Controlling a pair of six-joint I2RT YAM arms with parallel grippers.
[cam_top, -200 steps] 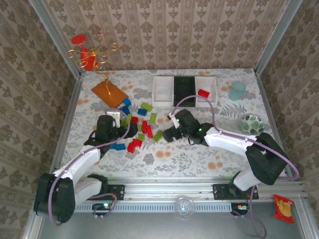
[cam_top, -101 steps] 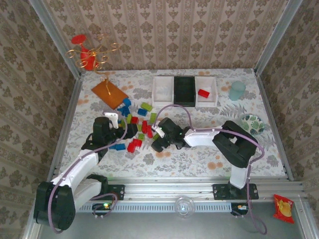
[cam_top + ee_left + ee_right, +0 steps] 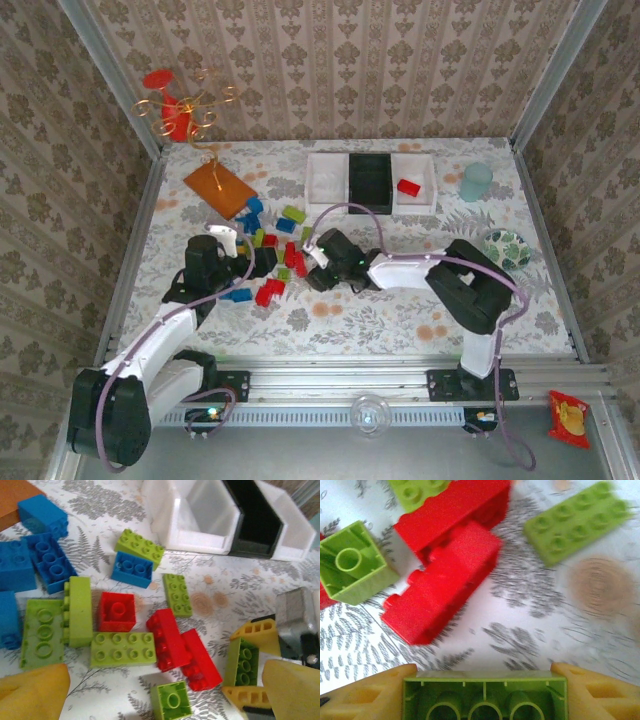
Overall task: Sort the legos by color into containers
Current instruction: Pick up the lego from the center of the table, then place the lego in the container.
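- left gripper (image 3: 258, 262): jaws wide apart, holding nothing, low over the left side of the legos (image 3: 285, 245)
- right gripper (image 3: 318, 275): jaws closed on the two ends of a lime brick (image 3: 485, 697), its hollow underside towards the wrist camera, at the right edge of the pile; whether it rests on the counter (image 3: 400, 320) cannot be told
- legos: red, blue and lime, scattered loose on the counter between the two grippers; two long red bricks (image 3: 450, 565) lie side by side near the held one
- far edge of the counter, in a row: left white bin (image 3: 312, 190), black bin (image 3: 370, 200), right white bin (image 3: 430, 195); one red brick (image 3: 408, 187) lies in the right white bin
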